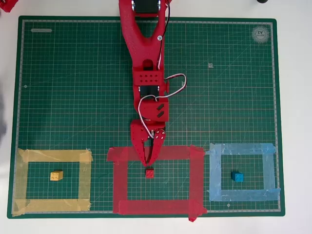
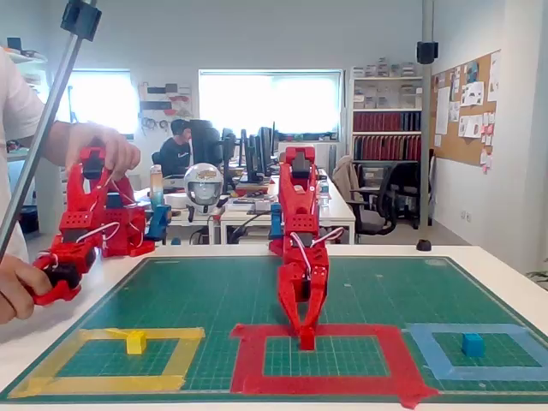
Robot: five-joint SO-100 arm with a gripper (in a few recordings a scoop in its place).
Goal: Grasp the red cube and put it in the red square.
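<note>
At centre frame in the overhead view, the red arm point(image 1: 146, 63) extends from the top edge down the green cutting mat point(image 1: 73, 87), with its gripper point(image 1: 150, 158) pointing toward the lower edge. The fingertips lie just past the top strip, inside the red square point(image 1: 197, 180). The fingers are shut and hold nothing. The red cube point(image 1: 149, 173) rests on the mat inside the red square, just below the fingertips and near the top strip. In the fixed view, the arm point(image 2: 298, 223) slopes steeply downward, its gripper point(image 2: 306, 330) pointing mostly forward, low over the mat, hiding the cube.
</note>
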